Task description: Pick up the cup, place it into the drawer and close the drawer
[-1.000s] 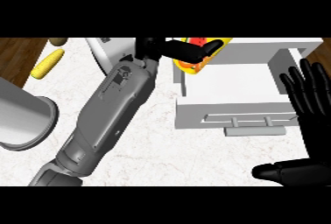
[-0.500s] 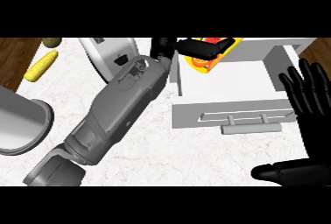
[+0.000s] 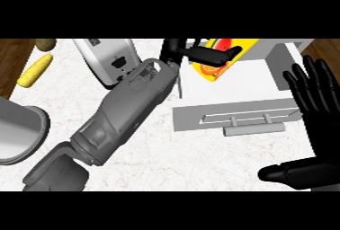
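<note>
Holding the yellow cup (image 3: 216, 63) clasped in the left hand (image 3: 199, 53) over the open drawer (image 3: 232, 92) near the counter's far edge, lowering well inside its walls before uncurling, leaving the slack right hand (image 3: 315, 96) beside the drawer front.

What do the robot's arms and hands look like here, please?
The left forearm is a bulky grey shell built of smooth, angular panels with darker seams. The left hand and the right hand are matte black, with slender segmented fingers. No cables show.
</note>
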You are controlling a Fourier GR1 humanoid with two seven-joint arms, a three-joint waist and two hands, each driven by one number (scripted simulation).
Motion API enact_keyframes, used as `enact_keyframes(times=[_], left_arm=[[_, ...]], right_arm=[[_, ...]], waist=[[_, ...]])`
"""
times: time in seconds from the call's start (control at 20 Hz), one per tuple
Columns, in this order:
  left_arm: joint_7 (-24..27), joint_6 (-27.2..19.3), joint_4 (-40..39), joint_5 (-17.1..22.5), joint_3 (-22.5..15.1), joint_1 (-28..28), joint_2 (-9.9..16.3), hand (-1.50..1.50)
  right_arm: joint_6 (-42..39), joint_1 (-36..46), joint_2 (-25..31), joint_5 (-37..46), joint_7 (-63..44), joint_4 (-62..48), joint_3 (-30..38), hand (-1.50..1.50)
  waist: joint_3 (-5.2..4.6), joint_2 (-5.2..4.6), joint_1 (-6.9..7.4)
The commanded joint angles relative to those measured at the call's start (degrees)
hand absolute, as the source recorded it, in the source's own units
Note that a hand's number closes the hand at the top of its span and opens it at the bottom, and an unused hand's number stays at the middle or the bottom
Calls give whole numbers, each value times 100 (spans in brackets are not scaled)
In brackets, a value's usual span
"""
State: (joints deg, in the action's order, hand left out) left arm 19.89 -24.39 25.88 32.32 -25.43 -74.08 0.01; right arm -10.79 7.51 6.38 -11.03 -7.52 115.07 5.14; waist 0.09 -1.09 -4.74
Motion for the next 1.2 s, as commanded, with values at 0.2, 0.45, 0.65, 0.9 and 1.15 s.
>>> enact_keyframes(times=[0.2,0.45,0.65,0.9,1.15], left_arm=[[-328,-209,-524,73,-729,-295,-1,-150],[-109,-336,-372,348,-843,-239,-1,-150],[293,-142,-216,701,-708,-73,-1,-150],[624,-116,372,1110,-665,-83,-1,-150],[567,301,485,1251,-163,-37,90,-150]], right_arm=[[85,47,-148,6,21,128,-121,-150],[82,221,-212,112,62,-146,-273,-150],[-100,356,17,-419,23,-102,168,-150],[-249,399,48,-707,-108,-272,165,-150],[-336,-149,207,-1140,-403,467,414,-150]], waist=[[2,-15,-127],[0,-58,-171],[0,-59,-171],[-3,22,47],[-7,116,340]])
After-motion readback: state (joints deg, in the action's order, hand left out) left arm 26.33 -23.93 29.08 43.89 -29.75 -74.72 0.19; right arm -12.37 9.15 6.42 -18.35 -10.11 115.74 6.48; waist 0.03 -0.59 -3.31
